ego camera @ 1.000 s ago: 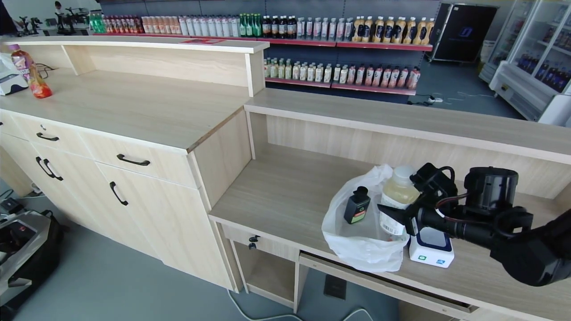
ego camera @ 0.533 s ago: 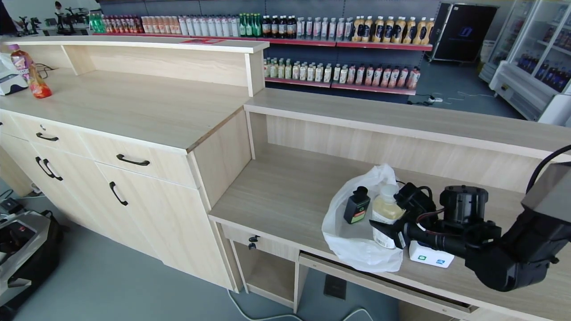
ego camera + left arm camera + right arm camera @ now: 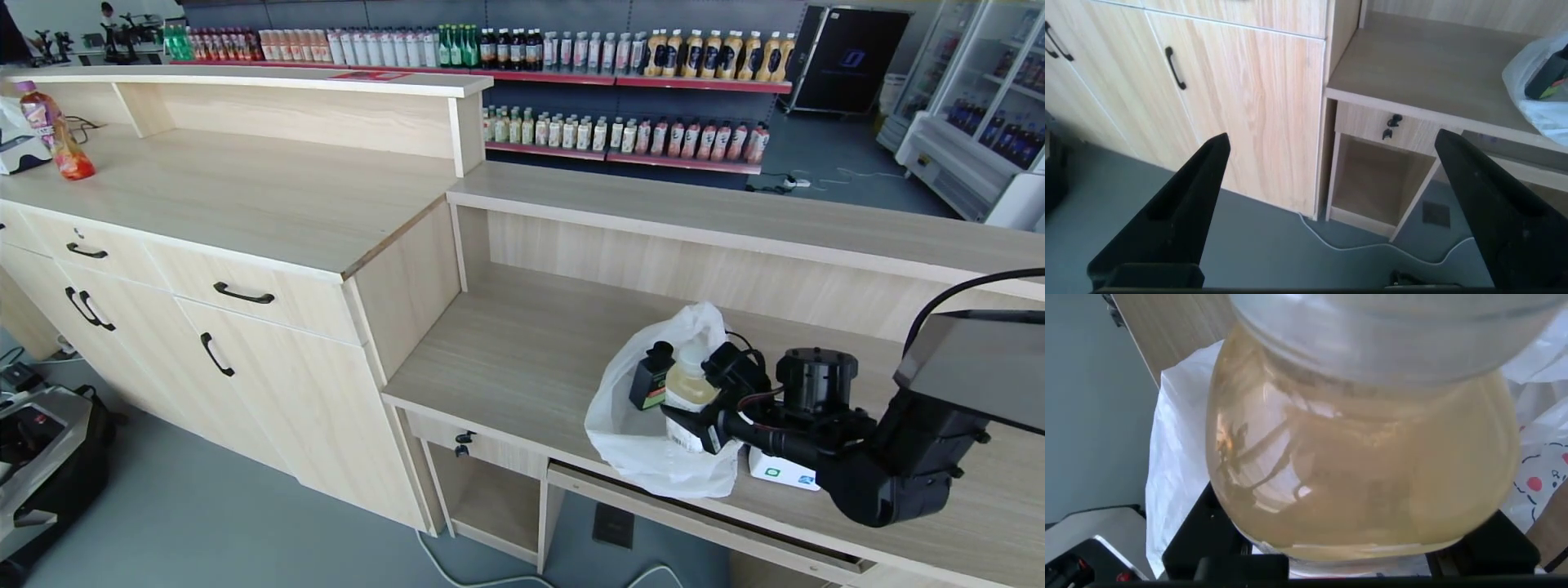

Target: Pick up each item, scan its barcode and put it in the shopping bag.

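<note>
**Setting the bottle down in the bag**

Held upright, right of centre in the lower half of the head view: a bottle (image 3: 688, 390) of pale yellow liquid with a white cap. Clamped around its lower body from both sides by the right gripper (image 3: 694, 418), with nothing else in its hold. Sunk partway into the mouth of the white plastic bag (image 3: 629, 437), just beside a small black bottle (image 3: 651, 382) already inside. Touching that one or only close to it: cannot tell.

Judged to be the placing step.
- Lower straight down and slowly until the base meets the bag's floor on the desk (image 3: 522, 351).
- Open only then, and just enough to clear the bottle.
- Keep it upright: round, heavy with liquid, and likely to roll if tipped.
- Steer clear of the black bottle so as not to knock it.
- Watch the thin bag wall, easily snagged by the gripper. Leave upward, not sideways.
- Mind the white box (image 3: 780, 475) just right of the bag, under the arm.

Left gripper (image 3: 1327, 220): wide open, empty, hanging over the floor by the cupboard doors, well apart from the bag.

At far upper left on the higher part of the desk: an orange drink bottle (image 3: 55, 135), probably due for scanning later.
</note>
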{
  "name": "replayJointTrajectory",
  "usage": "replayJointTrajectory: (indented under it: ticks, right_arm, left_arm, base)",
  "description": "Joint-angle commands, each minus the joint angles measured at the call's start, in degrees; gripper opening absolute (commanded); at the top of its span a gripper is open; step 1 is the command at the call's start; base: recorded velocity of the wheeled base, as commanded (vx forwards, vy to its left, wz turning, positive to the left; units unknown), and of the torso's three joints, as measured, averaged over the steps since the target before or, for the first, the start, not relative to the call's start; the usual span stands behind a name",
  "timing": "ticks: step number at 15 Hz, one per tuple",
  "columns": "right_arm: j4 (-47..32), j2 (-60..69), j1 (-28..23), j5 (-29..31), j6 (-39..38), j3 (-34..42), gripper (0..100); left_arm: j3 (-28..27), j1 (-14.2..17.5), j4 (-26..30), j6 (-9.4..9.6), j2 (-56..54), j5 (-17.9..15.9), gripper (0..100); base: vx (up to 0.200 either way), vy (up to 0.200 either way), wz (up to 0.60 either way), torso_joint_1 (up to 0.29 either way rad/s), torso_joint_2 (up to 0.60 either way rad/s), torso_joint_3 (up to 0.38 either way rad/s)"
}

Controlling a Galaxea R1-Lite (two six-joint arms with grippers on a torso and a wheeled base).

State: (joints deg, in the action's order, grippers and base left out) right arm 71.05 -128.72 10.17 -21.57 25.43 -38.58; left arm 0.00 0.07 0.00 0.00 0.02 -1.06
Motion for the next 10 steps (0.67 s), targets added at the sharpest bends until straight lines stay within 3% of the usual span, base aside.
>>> replayJointTrajectory:
  ticks: [1, 10]
  right_arm:
    - [0.1, -3.5, -0.1, -0.6, 0.1, -2.3, 0]
    - [1.8, -8.7, 0.2, -0.8, 0.1, -5.0, 0]
  left_arm:
    - [0.0, 0.0, 0.0, 0.00, 0.1, 0.0, 100]
    - [0.0, 0.0, 0.0, 0.00, 0.1, 0.0, 100]
  base:
    - [0.000, 0.000, 0.00, 0.000, 0.00, 0.000]
    - [0.000, 0.000, 0.00, 0.000, 0.00, 0.000]
